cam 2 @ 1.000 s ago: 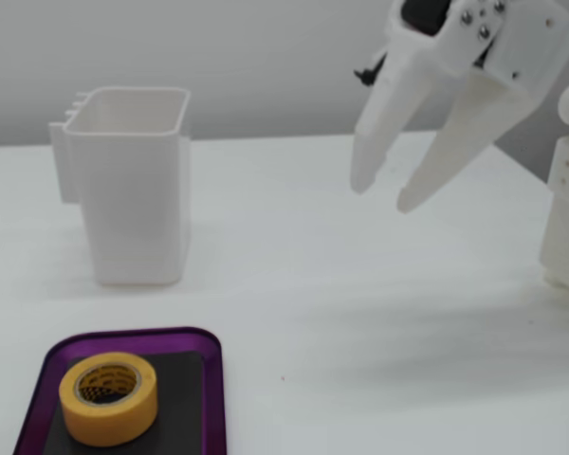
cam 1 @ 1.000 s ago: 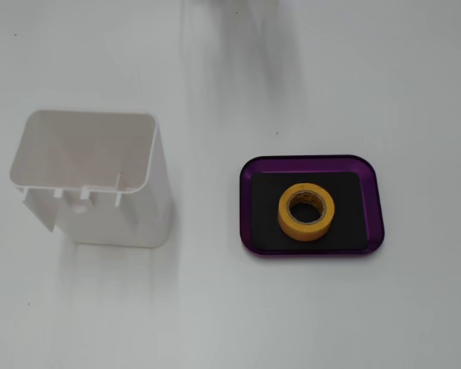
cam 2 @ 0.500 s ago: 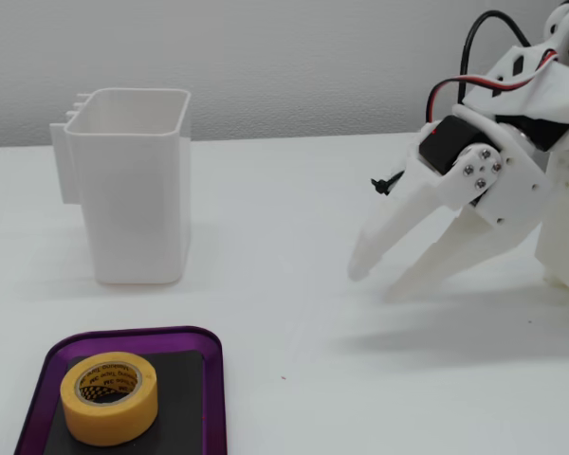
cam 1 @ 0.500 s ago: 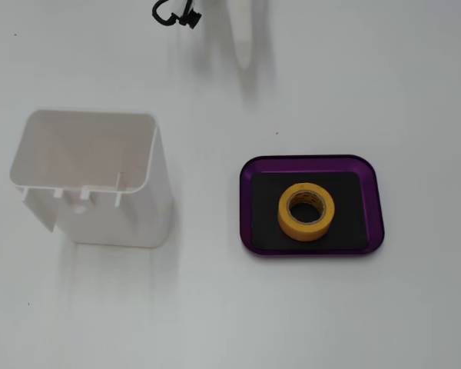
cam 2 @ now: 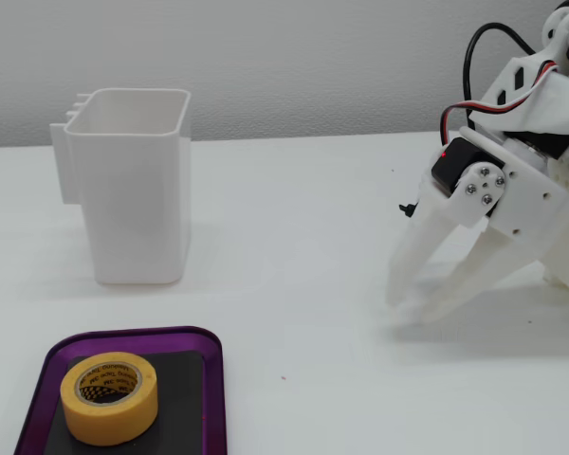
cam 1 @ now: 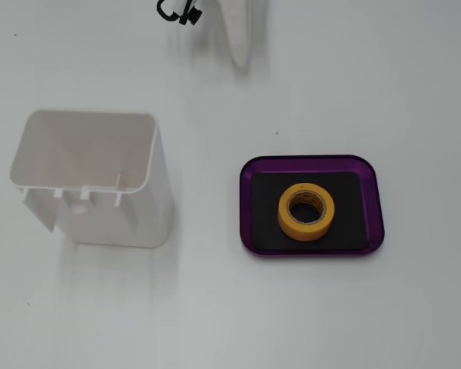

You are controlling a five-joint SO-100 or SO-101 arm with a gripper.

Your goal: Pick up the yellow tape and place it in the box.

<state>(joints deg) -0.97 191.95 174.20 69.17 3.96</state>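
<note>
The yellow tape lies flat on the black bottom of the purple box, roughly in its middle. A fixed view from the side has the tape in the box at the lower left. My white gripper is far off at the right, close to the arm's base, fingers pointing down with their tips near the table. It is open by a narrow gap and holds nothing. In a fixed view from above only one white finger pokes in at the top edge.
A tall white plastic container stands left of the box, its open top up; from the side the container is behind the box. A black cable end hangs by the arm. White tabletop lies between gripper and box.
The gripper came down from high above the table and drew back to the right, toward the arm's base. The tape and box have not moved.
</note>
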